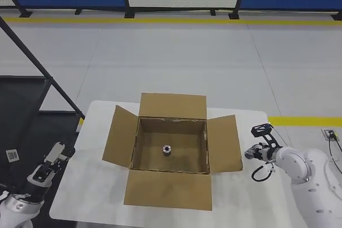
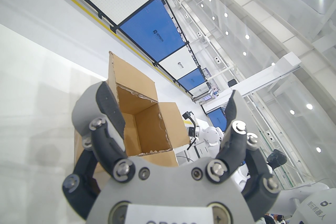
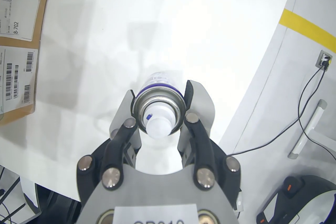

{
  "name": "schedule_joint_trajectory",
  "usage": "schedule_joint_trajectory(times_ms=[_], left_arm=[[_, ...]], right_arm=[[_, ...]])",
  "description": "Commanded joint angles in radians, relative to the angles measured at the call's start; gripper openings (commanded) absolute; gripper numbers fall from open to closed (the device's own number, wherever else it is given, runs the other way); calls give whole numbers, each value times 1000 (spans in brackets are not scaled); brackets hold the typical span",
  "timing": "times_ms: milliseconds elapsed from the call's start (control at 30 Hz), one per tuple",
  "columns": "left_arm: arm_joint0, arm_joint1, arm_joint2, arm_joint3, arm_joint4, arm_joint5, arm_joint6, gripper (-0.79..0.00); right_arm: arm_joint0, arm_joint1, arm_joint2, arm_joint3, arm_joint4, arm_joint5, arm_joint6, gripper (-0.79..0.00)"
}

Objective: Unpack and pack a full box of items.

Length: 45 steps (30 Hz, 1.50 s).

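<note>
An open cardboard box (image 1: 171,145) stands mid-table with all flaps spread; it also appears in the left wrist view (image 2: 147,114). One small metal can (image 1: 167,150) stands on its floor. My right gripper (image 3: 159,99) is shut on a spray can (image 3: 158,101) with a white cap and a blue band, held upright over the table's right part, beside the box's right flap (image 3: 18,38). In the top view that gripper (image 1: 255,152) is just right of the flap. My left gripper (image 2: 168,101) is open and empty at the table's left edge (image 1: 60,154), pointing toward the box.
The white table (image 1: 97,171) has bare room left of the box and a narrow strip on the right (image 3: 162,12). A black frame (image 1: 40,80) rises at the far left. A cable (image 3: 304,109) runs across the floor to a socket (image 3: 324,59).
</note>
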Motion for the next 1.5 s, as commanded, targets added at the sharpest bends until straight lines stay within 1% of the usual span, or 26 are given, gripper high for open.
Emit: schedule_joint_trajectory(times_ms=[0,33,133,200,400,500,533,567,600,667,767,833,867,933,1000,1067,1133,1200,1267,1333,1400,1467], left_arm=[[0,0,0,0,0,0,0,0],[0,0,0,0,0,0,0,0],[0,0,0,0,0,0,0,0],[0,0,0,0,0,0,0,0],[0,0,0,0,0,0,0,0],[0,0,0,0,0,0,0,0],[0,0,0,0,0,0,0,0],[0,0,0,0,0,0,0,0],[0,0,0,0,0,0,0,0],[0,0,0,0,0,0,0,0],[0,0,0,0,0,0,0,0],[0,0,0,0,0,0,0,0],[0,0,0,0,0,0,0,0],[0,0,0,0,0,0,0,0],[0,0,0,0,0,0,0,0],[0,0,0,0,0,0,0,0],[0,0,0,0,0,0,0,0],[0,0,0,0,0,0,0,0],[0,0,0,0,0,0,0,0],[0,0,0,0,0,0,0,0],[0,0,0,0,0,0,0,0],[0,0,0,0,0,0,0,0]], right_arm=[[10,0,-9,11,3,-1,9,-659],[15,0,-14,17,5,-2,16,-576],[30,1,-26,34,9,-6,25,-523],[39,2,-33,46,12,-8,31,-465],[55,5,-47,66,22,-9,32,-437],[60,7,-52,70,25,-13,40,-400],[61,8,-53,70,27,-12,41,-354],[60,9,-56,67,28,-13,42,-231],[59,9,-57,64,29,-12,42,-145],[56,11,-58,56,30,-12,45,-117],[47,16,-46,33,27,9,37,-31],[25,21,-8,-7,23,61,2,-135],[5,24,17,-44,21,94,-25,-132],[-57,30,74,-158,15,150,-96,0],[-144,34,123,-309,18,178,-163,0],[-230,35,156,-467,32,181,-228,0],[-296,35,157,-596,50,141,-279,0],[-323,36,130,-671,41,93,-299,0],[-310,35,65,-706,20,48,-315,0],[-258,31,-20,-695,4,20,-316,0],[-173,23,-120,-644,-5,4,-285,0],[-64,8,-237,-559,15,-24,-246,0]])
